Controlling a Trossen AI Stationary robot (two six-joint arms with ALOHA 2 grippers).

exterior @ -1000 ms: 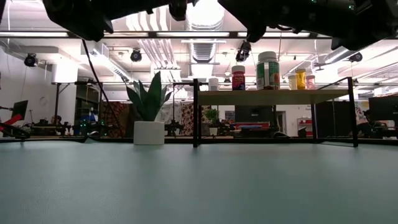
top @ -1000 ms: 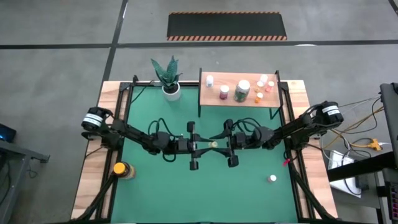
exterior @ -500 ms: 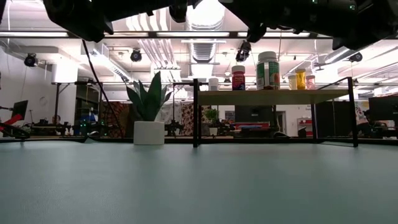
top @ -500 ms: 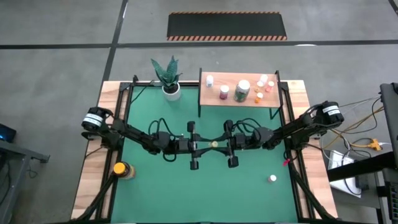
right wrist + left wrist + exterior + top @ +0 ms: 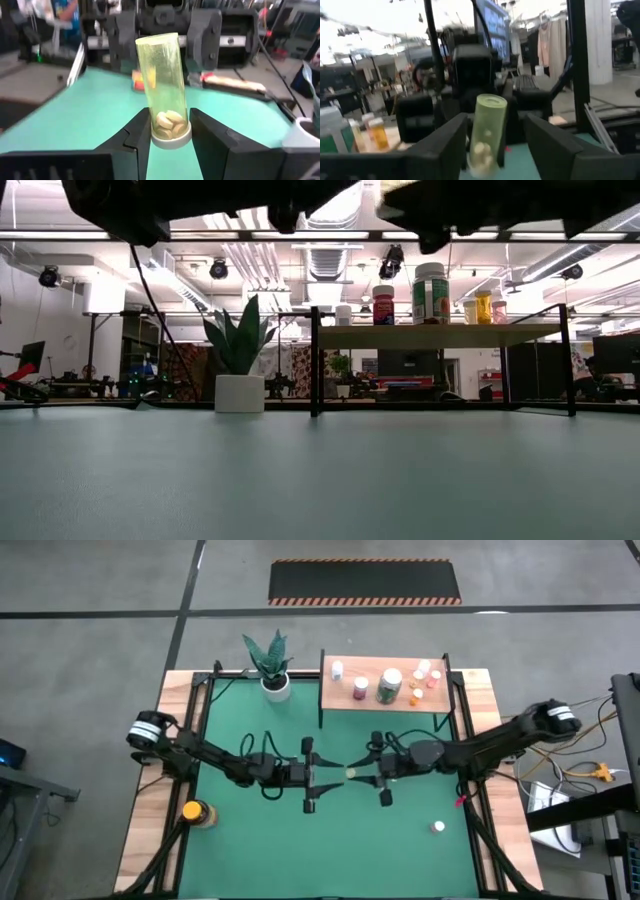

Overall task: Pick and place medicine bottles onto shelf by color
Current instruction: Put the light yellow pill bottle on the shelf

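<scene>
The green mat on the desk lies in front of the wooden shelf, which already carries a row of medicine bottles. Well in front of that shelf, over the middle of the mat, a greenish-clear vial with pills in its capped end hangs between the two arms. The right gripper is clenched on its white-capped end, while the left gripper stands spread to either side of the vial without touching it. A second ago both sets of fingers met at the vial; now the left has let go and the right arm has drawn slightly away towards its own side, so the handover looks complete and the vial is ready to go up. Further from the shelf, an amber bottle and a small white-capped bottle wait on the desk.
</scene>
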